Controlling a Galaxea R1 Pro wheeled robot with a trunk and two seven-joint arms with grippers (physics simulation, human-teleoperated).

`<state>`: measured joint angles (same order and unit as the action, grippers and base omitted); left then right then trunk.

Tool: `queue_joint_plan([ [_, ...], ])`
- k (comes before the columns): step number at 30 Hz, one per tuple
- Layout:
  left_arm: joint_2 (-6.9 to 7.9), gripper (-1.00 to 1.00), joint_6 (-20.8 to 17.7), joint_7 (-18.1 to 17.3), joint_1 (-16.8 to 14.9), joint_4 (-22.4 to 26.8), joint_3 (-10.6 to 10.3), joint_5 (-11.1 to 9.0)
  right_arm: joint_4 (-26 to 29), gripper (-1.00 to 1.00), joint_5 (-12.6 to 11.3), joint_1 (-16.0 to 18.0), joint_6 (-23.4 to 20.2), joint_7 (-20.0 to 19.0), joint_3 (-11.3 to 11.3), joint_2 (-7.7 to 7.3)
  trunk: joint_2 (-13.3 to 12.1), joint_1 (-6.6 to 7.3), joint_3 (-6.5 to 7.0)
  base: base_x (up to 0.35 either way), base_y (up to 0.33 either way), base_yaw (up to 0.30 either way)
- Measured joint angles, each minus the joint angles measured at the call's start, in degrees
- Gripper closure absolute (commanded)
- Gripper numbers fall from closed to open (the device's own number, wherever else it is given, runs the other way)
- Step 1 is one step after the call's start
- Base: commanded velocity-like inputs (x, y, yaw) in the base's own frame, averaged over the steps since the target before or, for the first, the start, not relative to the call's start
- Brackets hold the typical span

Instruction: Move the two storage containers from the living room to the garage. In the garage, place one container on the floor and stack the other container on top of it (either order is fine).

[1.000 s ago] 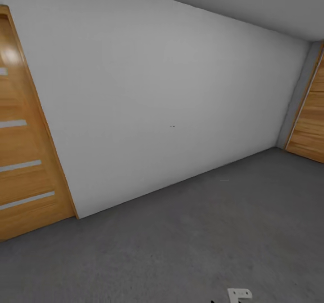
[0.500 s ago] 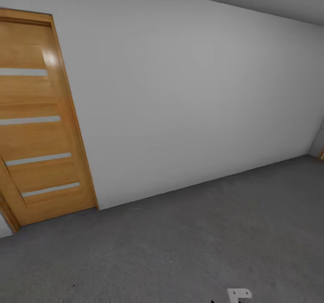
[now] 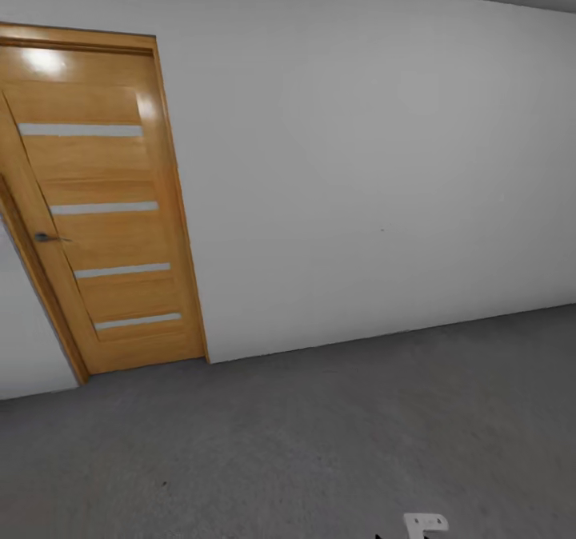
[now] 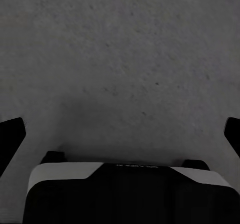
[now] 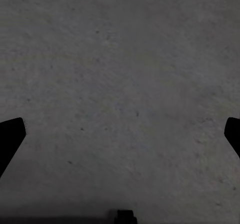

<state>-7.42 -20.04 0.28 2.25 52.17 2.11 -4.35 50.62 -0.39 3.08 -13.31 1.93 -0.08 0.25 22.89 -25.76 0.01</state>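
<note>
The garage floor (image 3: pixel 336 443) — dark grey, mottled concrete — spreads across the lower half of the head view, meeting a plain white wall (image 3: pixel 368 163) that runs from 9 o'clock to 3 o'clock. A wood-panelled door (image 3: pixel 100 203) with pale horizontal strips stands at about 10 o'clock, its small handle (image 3: pixel 46 237) on the near edge. Neither storage container is in sight, so which way they lie from either arm, and which arm is nearer, cannot be judged; my guess is the robot is in transit. The left pincer (image 4: pixel 120 129) hangs over bare concrete, jaws spread wide, holding nothing. The right pincer (image 5: pixel 120 129) is likewise — wide apart, empty, touching nothing.
</note>
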Motion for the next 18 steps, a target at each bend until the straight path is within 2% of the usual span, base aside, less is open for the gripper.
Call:
queue_joint_plan([
  [13,0.46,-1.0,0.1,-0.4,0.0,-0.2,0.3,0.1,0.0,-1.0,0.0,0.0,0.0,0.0,0.0,0.0,0.0,0.0,0.0,0.0,0.001,0.3],
  [18,0.58,-1.0,2.1,-0.3,0.0,-0.4,0.3,0.1,0.0,-1.0,0.0,0.0,0.0,0.0,0.0,-0.01,0.0,0.01,0.0,0.014,0.184,0.3],
])
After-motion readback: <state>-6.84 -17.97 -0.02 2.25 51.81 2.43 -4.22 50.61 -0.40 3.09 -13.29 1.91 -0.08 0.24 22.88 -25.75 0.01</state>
